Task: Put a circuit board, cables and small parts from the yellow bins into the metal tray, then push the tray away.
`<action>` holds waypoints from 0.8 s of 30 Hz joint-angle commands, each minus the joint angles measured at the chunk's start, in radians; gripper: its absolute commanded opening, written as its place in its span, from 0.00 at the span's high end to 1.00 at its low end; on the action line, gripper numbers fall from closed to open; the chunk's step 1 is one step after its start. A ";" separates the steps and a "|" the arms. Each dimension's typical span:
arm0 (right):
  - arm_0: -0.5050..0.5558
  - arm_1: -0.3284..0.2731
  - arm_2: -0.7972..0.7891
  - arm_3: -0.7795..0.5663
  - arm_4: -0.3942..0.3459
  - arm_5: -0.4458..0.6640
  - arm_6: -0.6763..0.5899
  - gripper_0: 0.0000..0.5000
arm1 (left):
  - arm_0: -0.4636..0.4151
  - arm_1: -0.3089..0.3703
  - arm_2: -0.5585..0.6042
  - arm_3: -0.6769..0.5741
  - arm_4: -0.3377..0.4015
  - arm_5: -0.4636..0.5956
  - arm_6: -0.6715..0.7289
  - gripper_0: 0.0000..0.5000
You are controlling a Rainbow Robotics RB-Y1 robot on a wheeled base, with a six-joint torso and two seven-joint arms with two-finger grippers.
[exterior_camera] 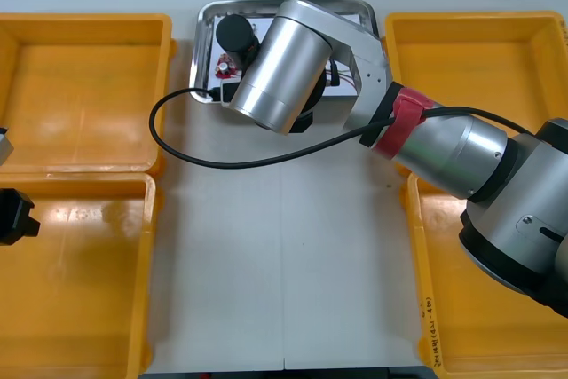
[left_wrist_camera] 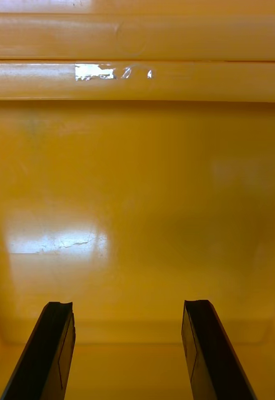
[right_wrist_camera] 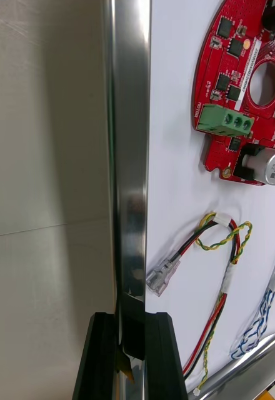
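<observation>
The metal tray (exterior_camera: 362,9) lies at the far middle of the table, white inside, with my right arm stretched over it. My right gripper (right_wrist_camera: 132,350) is shut on the tray's shiny rim (right_wrist_camera: 128,156), one finger on each side of the rim. Inside the tray lie a round red circuit board (right_wrist_camera: 244,87), a red and yellow cable (right_wrist_camera: 222,250) and a blue and white cable (right_wrist_camera: 265,306). A bit of the board (exterior_camera: 224,67) peeks out beside the arm. My left gripper (left_wrist_camera: 128,350) hangs open over the bare floor of the near left yellow bin (left_wrist_camera: 137,187).
Yellow bins stand at both sides: far left (exterior_camera: 84,95), near left (exterior_camera: 80,281), far right (exterior_camera: 470,59), near right (exterior_camera: 479,326). The arm's own black cable (exterior_camera: 177,144) loops over the table in front of the tray.
</observation>
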 commanded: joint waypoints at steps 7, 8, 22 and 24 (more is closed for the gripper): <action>-0.059 0.021 -0.033 0.012 0.017 -0.047 0.034 1.00 | 0.021 -0.011 0.031 -0.015 0.007 0.004 -0.059 0.00; -0.059 0.021 -0.033 0.012 0.017 -0.052 0.035 1.00 | 0.021 -0.011 0.031 -0.015 0.007 0.004 -0.059 0.00; -0.058 0.022 -0.031 0.058 -0.023 -0.101 0.041 1.00 | 0.021 -0.011 0.031 -0.015 0.007 0.004 -0.059 0.00; -0.058 0.022 -0.031 0.063 -0.023 -0.102 0.043 1.00 | 0.021 -0.011 0.031 -0.015 0.007 0.004 -0.059 0.00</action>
